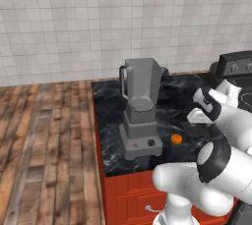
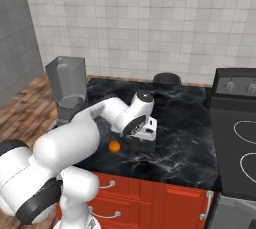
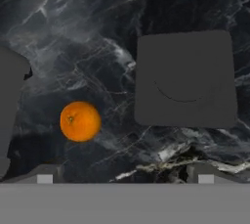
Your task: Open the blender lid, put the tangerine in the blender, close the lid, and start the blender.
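Gripper [image 3: 125, 179], jaws spread wide and holding nothing, hangs over the black marble counter [image 3: 97, 37]. The lid [image 3: 185, 78] lies flat ahead of its right fingertip; the tangerine [image 3: 80, 121] rests apart from the lid, nearer the left fingertip, beside the blender [image 1: 141, 108].

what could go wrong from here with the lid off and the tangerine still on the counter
1. The tangerine is round and lies free on the smooth counter; a slightly off-centre close of the open gripper may roll it away.
2. The lid lies flat close beside it, so a finger could nudge it.
3. The blender is tall; the loaded hand might clip its rim.
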You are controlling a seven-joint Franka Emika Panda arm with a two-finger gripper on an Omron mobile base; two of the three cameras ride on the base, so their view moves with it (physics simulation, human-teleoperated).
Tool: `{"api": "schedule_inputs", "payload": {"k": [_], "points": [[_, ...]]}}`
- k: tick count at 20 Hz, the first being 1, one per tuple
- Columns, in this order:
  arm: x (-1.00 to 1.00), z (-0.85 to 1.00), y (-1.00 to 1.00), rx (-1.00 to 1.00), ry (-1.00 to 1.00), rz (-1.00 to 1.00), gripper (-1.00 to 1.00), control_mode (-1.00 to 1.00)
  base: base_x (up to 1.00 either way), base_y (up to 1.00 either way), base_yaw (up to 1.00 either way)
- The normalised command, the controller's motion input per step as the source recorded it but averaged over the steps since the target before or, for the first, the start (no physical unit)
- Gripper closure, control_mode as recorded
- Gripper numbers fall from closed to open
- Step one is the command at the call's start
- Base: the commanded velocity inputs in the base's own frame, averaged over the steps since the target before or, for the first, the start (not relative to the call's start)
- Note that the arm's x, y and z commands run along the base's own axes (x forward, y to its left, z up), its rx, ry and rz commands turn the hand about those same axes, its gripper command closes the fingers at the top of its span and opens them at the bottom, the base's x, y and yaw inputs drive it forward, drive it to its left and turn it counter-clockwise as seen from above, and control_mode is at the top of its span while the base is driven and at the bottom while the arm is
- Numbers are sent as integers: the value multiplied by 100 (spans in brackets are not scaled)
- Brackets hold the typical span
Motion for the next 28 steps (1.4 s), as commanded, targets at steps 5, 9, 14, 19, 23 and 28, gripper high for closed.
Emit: {"api": "schedule_inputs", "payload": {"k": [5, 9, 14, 19, 23, 28], "points": [[-14, -1, 92, -11, 19, -11, -100, -100, 0, 0, 0], [1, -2, 30, -2, 12, 0, -100, -100, 0, 0, 0], [13, -4, 3, 0, 5, 0, -100, -100, 0, 0, 0], [31, 0, 0, 0, 1, 0, -100, -100, 0, 0, 0], [38, -5, 0, 0, 0, 0, -100, -100, 0, 0, 0], [27, -24, 0, 0, 6, 0, -100, -100, 0, 0, 0]]}}
